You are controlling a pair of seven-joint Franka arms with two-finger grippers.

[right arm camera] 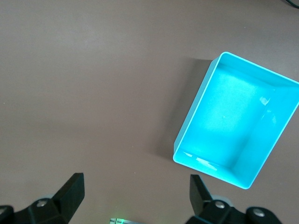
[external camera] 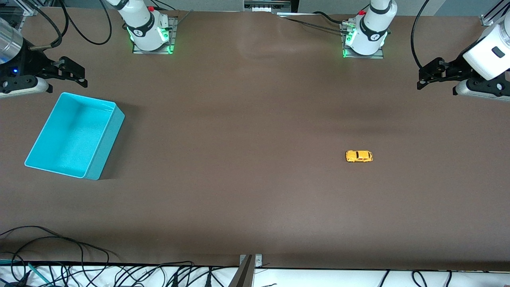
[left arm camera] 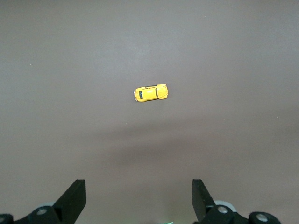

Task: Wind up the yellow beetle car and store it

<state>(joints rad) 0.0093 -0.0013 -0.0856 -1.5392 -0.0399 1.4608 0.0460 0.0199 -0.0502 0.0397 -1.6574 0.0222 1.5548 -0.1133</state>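
**A:** Front view first, from its left edge across. What do you see, taking the turquoise bin as the marker?

**B:** At that edge my right gripper [external camera: 73, 75] hangs in the air beside the turquoise bin [external camera: 105, 147], just past the bin's end that lies farthest from the front camera. Its fingers are spread and hold nothing.

**A:** And the bin?

**B:** It sits on the brown table [external camera: 239, 119] at my right arm's end, with nothing showing inside.

**A:** Where is the toy?

**B:** The yellow beetle car [external camera: 359, 156] stands on its wheels well apart from the bin, toward my left arm's end of the table.

**A:** And your other hand?

**B:** My left gripper [external camera: 428, 77] hangs over that end, farthest of all from the bin, fingers parted and unloaded.
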